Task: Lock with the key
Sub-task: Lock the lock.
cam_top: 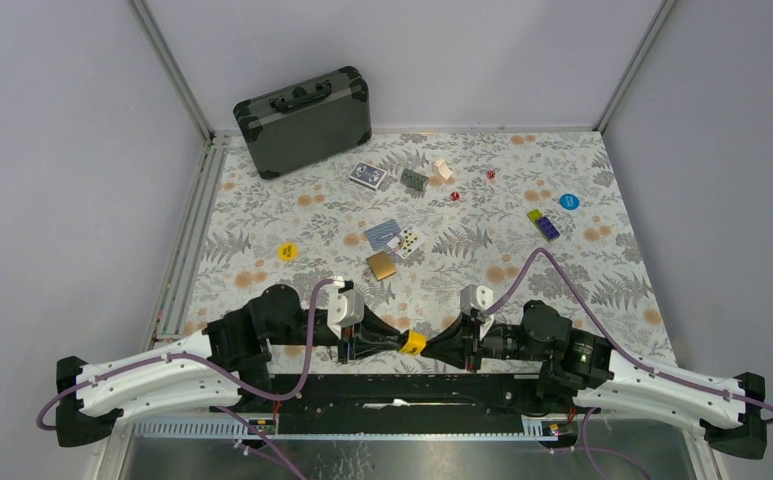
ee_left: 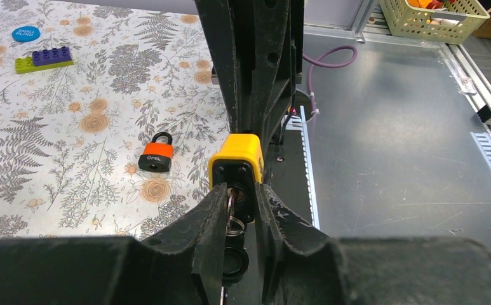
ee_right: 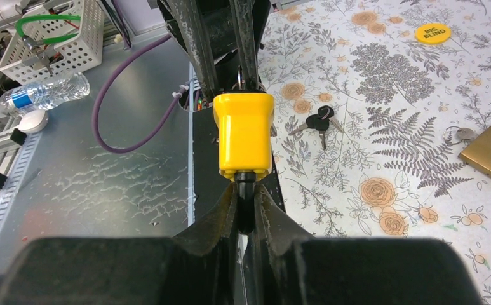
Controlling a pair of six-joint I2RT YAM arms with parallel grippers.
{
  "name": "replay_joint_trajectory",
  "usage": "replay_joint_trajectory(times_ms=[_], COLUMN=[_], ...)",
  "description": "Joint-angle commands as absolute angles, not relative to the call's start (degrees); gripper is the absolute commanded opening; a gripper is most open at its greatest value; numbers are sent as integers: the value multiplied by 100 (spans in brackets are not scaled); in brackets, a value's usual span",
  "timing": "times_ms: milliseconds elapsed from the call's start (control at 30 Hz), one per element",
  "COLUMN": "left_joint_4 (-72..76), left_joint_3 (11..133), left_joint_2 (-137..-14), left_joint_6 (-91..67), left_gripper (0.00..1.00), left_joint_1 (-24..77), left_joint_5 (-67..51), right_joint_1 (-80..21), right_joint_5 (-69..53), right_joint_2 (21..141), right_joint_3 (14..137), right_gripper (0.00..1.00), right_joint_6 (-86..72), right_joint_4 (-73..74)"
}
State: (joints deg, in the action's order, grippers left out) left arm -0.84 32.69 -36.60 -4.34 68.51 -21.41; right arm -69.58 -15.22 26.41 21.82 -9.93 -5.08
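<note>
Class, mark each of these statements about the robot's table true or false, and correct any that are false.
1. The right gripper holds the yellow padlock off the table. True.
2. The left gripper pinches a key at that padlock's keyhole face. True.
3. The orange padlock sits in a gripper. False: it lies alone on the table.
4. The dark case is open. False: it is shut.
5. The blue chip reads BIG BLIND. False: it reads SMALL BLIND.
</note>
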Motion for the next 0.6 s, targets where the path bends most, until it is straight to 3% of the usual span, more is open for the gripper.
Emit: replay_joint_trajectory(times_ms=[0, 100, 267, 567], left_joint_4=[9, 9, 9, -628], left_joint_3=[3460, 3448, 3479, 3604], left_joint_2=[-3656, -3656, -3681, -3495], left_joint_6=[-396, -389, -365, -113], left_gripper=[25, 21, 1, 0], left_joint_1=[6847, 6847, 6847, 6849], left_joint_5=[-2131, -2128, -2120, -1907], right_joint_1=[-6946, -6944, -6945, -6943], right_joint_5=[-1310, -1317, -1303, -1185], right_joint_2=[2473, 2465, 2461, 2316], right_joint_3=[2258, 2257, 2221, 2266], right_gripper=[0, 0, 0, 0], right_joint_6=[-977, -983, -994, -914], right_joint_4=[-984, -984, -978, -760])
